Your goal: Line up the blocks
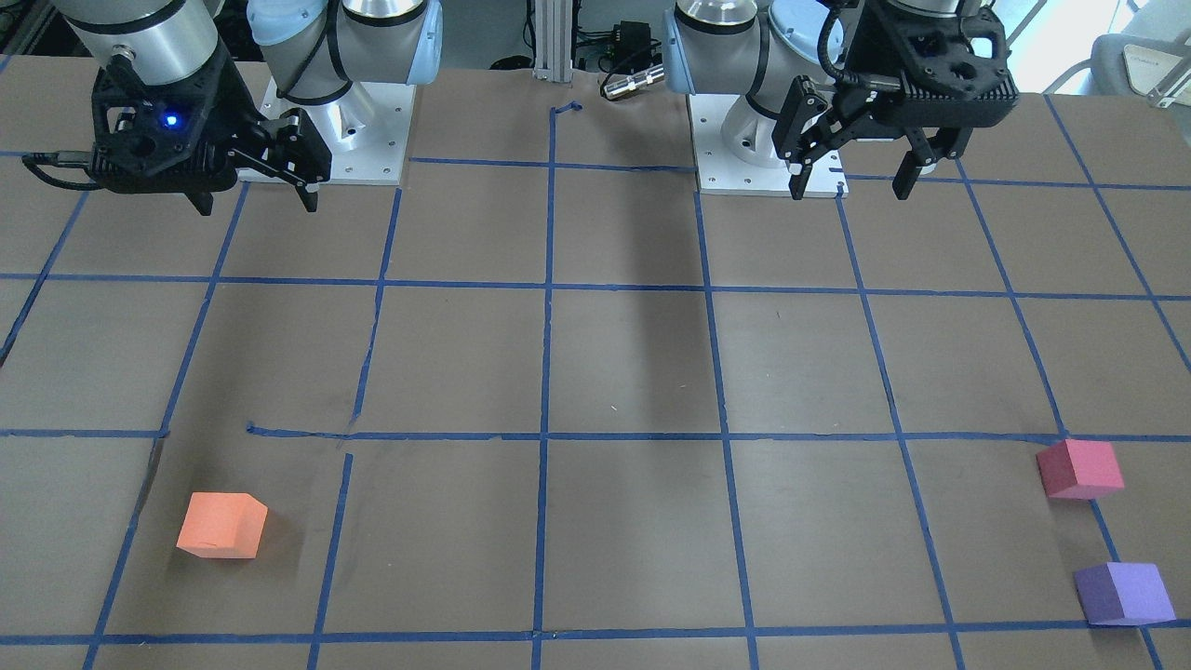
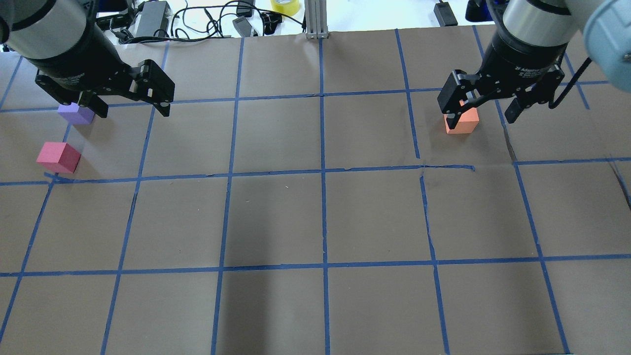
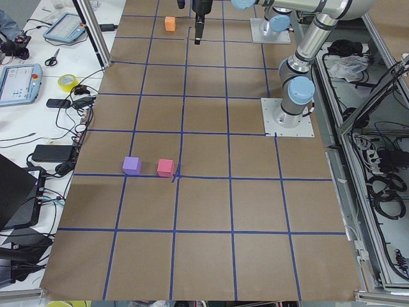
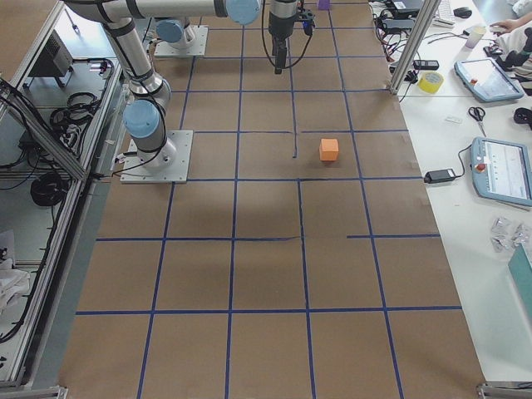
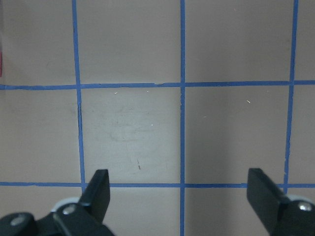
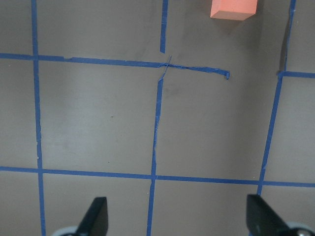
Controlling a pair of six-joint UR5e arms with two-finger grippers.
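Observation:
The orange block (image 1: pixel 221 526) lies on the brown table on my right side; it also shows in the overhead view (image 2: pixel 462 121) and at the top edge of the right wrist view (image 6: pixel 234 9). The red-pink block (image 1: pixel 1079 468) and the purple block (image 1: pixel 1123 594) lie near each other at my far left, also in the overhead view (image 2: pixel 58 157) (image 2: pixel 76 114). My left gripper (image 1: pixel 851 186) (image 5: pixel 180 191) is open and empty, high above the table near its base. My right gripper (image 1: pixel 256 203) (image 6: pixel 178 219) is open and empty, also raised.
The table carries a blue tape grid (image 2: pixel 323 172), torn in places. The two arm base plates (image 1: pixel 335 140) (image 1: pixel 768 158) stand at the robot's edge. Cables and a yellow tape roll (image 2: pixel 285 6) lie beyond the far edge. Tablets (image 3: pixel 19 83) lie on a side bench.

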